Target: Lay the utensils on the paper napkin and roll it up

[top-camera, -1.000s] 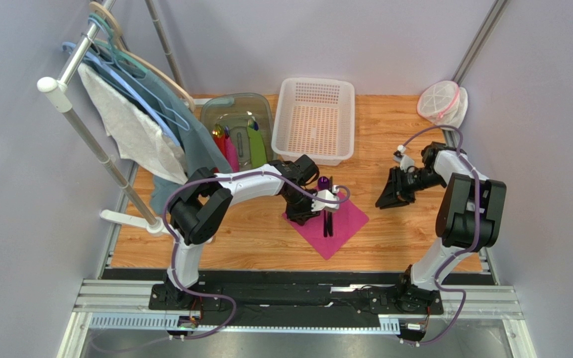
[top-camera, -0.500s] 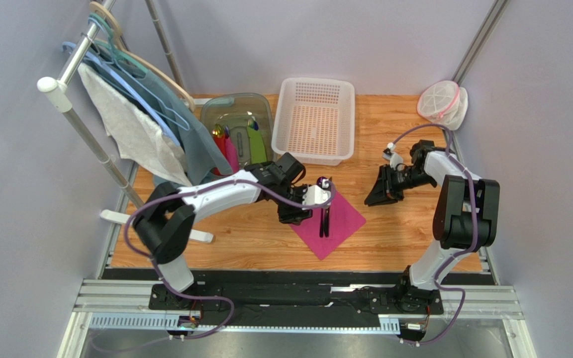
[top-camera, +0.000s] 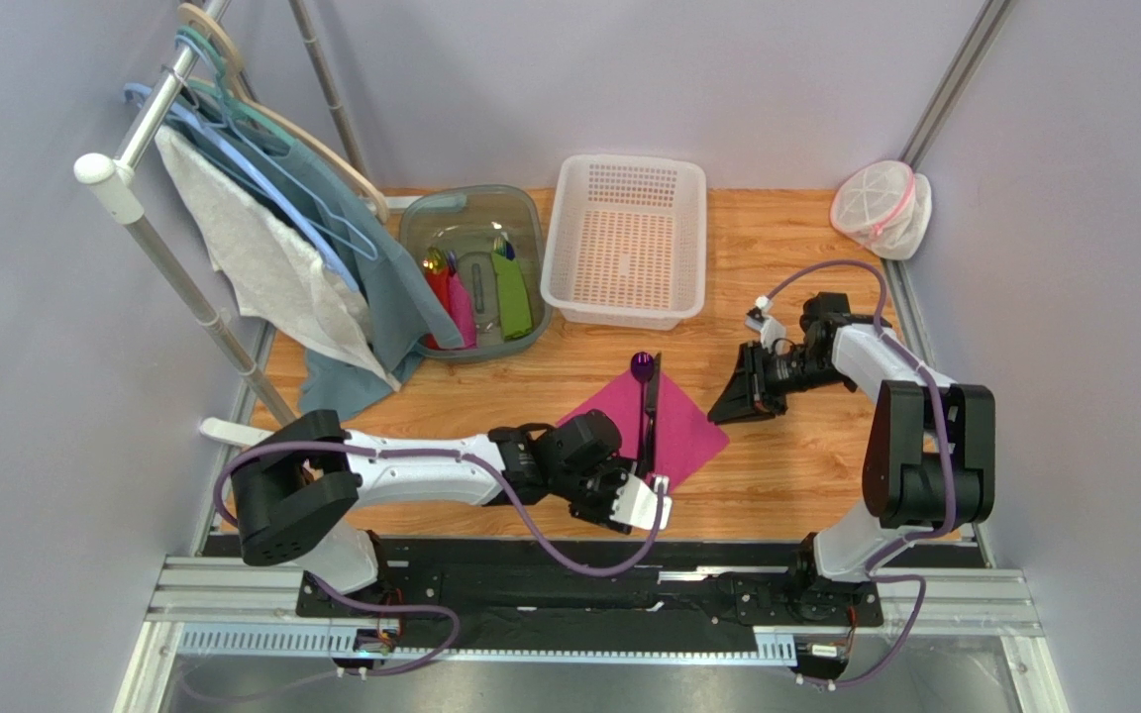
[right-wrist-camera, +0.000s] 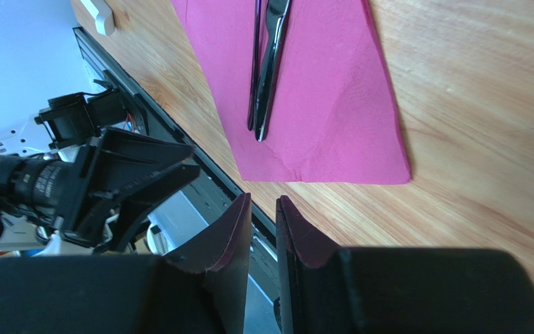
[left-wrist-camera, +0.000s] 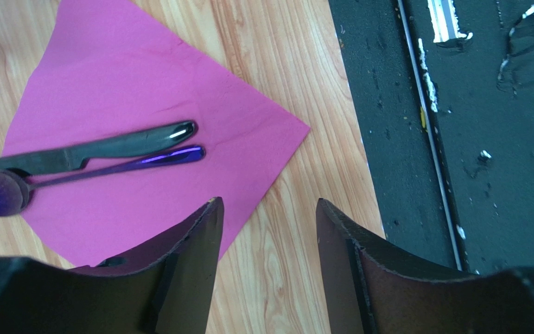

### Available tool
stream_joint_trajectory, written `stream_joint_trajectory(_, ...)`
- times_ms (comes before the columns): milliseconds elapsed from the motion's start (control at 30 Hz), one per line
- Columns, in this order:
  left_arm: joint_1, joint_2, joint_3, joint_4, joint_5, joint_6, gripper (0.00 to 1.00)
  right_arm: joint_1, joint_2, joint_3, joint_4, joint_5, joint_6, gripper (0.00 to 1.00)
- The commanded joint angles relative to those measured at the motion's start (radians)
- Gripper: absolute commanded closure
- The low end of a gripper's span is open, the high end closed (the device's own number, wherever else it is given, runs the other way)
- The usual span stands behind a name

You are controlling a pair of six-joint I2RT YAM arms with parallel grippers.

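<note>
The magenta paper napkin (top-camera: pixel 676 435) lies like a diamond on the wood table. The black knife (top-camera: pixel 651 413) and the purple spoon (top-camera: pixel 639 363) lie side by side on it, with the spoon bowl past the far corner. In the left wrist view the knife (left-wrist-camera: pixel 96 149) and spoon (left-wrist-camera: pixel 144 161) lie on the napkin (left-wrist-camera: pixel 130 90). My left gripper (top-camera: pixel 636 498) (left-wrist-camera: pixel 266 205) is open and empty, low at the napkin's near-left edge. My right gripper (top-camera: pixel 725 401) (right-wrist-camera: pixel 264 198) is slightly open and empty, just right of the napkin (right-wrist-camera: pixel 332 104).
A white basket (top-camera: pixel 629 238) and a clear bin (top-camera: pixel 520 216) of green, pink and red items stand at the back. A rack with hangers and cloth (top-camera: pixel 264 253) stands on the left. A mesh bag (top-camera: pixel 879 204) is at the back right. A black rail (top-camera: pixel 577 572) runs along the front.
My left arm has swung from the napkin's far-left side to its near edge, leaving the utensils lying on it. My right gripper has moved left toward the napkin's right corner.
</note>
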Motion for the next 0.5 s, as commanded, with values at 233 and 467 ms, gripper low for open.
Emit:
stream_joint_trajectory(233,-0.070,0.081,0.034,0.064,0.066,0.129,0.52,0.008,0.008,-0.008,0.086,-0.029,0.068,0.78)
stream_joint_trajectory(467,-0.066,0.168,0.062,0.103,0.060,0.111,0.57,0.008,0.014,-0.011,0.076,-0.010,0.057,0.77)
